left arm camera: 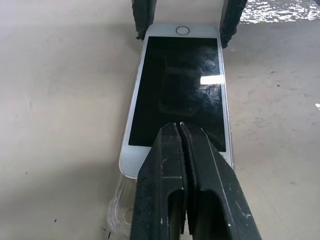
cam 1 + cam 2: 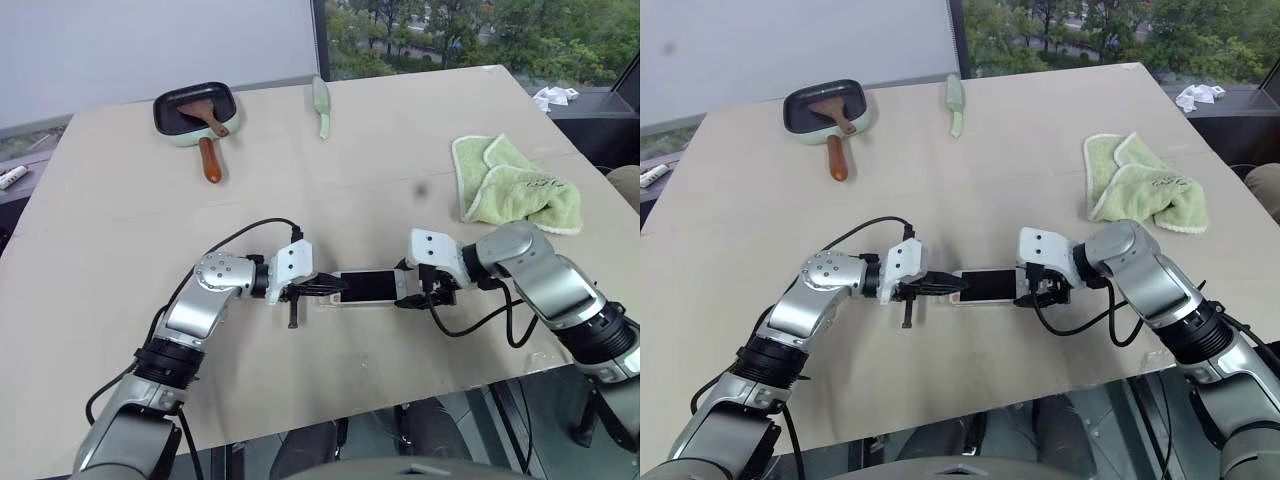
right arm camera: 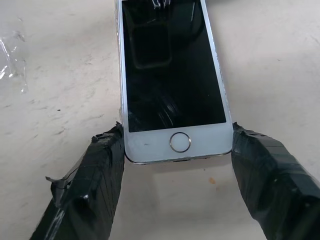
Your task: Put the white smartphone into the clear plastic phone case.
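The white smartphone (image 2: pixel 368 286) lies screen up on the table between my two grippers. My right gripper (image 3: pixel 177 134) is shut across the width of its home-button end, one black finger (image 3: pixel 97 165) against each side. From the opposite end comes my left gripper (image 1: pixel 181 128), shut with nothing between its fingers, its tips resting on the dark screen (image 1: pixel 175 85). The clear plastic phone case (image 1: pixel 119 210) shows as a see-through rim sticking out under the phone's end below the left gripper. How far the phone sits inside it I cannot tell.
A green towel (image 2: pixel 512 180) lies bunched at the right. A small pan with a wooden spatula (image 2: pixel 195 110) and a pale green utensil (image 2: pixel 321 105) sit at the far side. A scrap of clear film (image 3: pixel 12 55) lies near the phone. The table's front edge (image 2: pixel 400 400) is close.
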